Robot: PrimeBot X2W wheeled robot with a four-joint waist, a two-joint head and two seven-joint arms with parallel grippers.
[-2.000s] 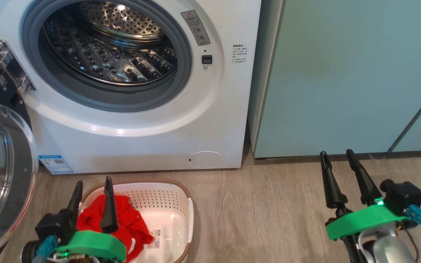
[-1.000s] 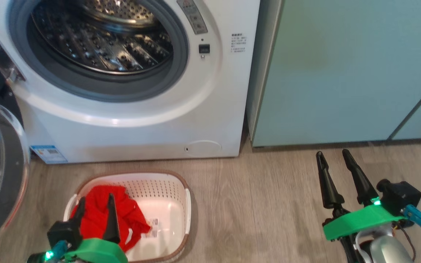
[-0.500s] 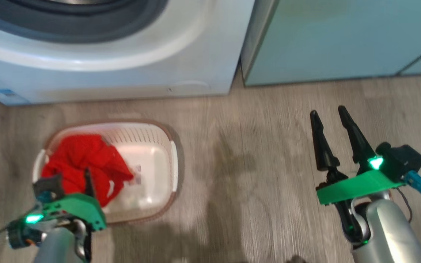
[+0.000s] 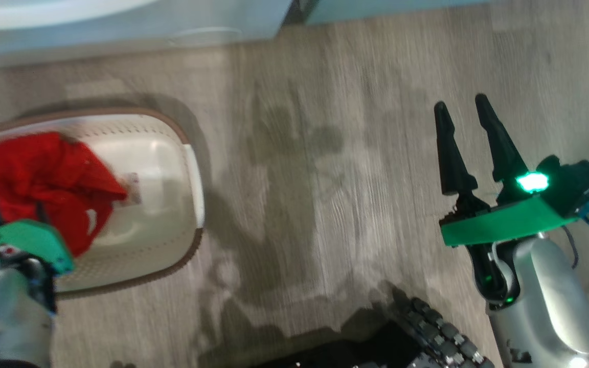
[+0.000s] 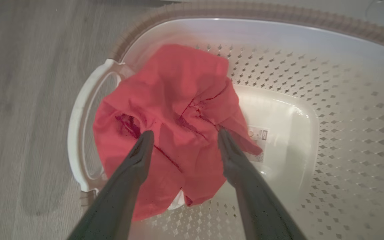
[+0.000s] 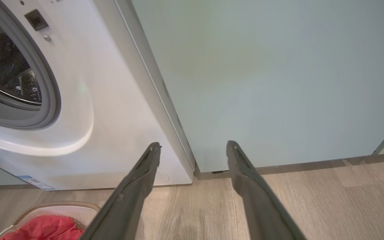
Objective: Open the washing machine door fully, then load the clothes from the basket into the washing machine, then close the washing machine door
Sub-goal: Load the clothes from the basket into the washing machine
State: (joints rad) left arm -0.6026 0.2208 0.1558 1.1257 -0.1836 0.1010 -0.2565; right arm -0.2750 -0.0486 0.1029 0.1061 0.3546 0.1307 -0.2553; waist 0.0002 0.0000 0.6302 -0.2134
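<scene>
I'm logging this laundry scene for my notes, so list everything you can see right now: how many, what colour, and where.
washing machine: one, white, behind the basket
cabinets: number unclear, pale teal, directly right of the washing machine
floor: one, grey-brown wood look, under everything
basket: one, white with a brown rim, on the floor in front of the washing machine
clothes: one red bundle with a small white piece peeking from beneath, at the basket's left end
label sticker: one, white, on the basket's bottom beside the clothes
left gripper: one, dark fingers, open, over the clothes
right gripper: one, dark fingers, open, over the floor right of the basket
</scene>
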